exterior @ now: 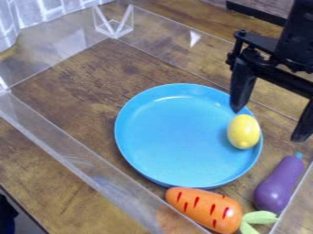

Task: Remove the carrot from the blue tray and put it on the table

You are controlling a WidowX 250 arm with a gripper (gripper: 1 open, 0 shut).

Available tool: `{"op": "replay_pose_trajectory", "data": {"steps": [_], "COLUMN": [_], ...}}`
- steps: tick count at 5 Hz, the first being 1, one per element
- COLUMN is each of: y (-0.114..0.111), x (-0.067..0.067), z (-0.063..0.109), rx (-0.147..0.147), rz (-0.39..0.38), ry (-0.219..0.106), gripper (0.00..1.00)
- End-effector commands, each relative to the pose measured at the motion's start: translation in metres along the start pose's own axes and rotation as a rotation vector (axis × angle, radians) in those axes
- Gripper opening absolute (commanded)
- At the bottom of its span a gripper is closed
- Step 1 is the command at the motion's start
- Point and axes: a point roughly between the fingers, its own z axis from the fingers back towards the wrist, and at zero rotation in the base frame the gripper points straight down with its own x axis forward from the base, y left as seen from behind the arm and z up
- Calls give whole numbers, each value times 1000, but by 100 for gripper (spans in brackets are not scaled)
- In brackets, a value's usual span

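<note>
The orange striped carrot lies on the wooden table just outside the near rim of the blue tray, its green leafy end pointing right. My gripper hangs above the tray's right side. It is open and empty, with one dark finger over the tray and the other at the frame's right edge. Carrot and gripper are well apart.
A yellow lemon-like toy rests on the tray's right edge, below the gripper. A purple eggplant lies on the table right of the carrot. Clear acrylic walls border the table, and a small clear stand sits at the back.
</note>
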Motion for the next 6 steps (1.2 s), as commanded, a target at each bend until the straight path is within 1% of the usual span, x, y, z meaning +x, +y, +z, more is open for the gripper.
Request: {"op": "replay_pose_trajectory", "data": {"steps": [1, 3, 5, 6], "y": [2, -2, -6, 3], "x": [5, 9, 19, 34], "z": [26, 22, 4, 0], "rx": [-33, -18, -3, 6], "rz": [-19, -79, -198, -158], "ry": [-75, -59, -42, -27], "gripper": [100, 100, 100, 100]}}
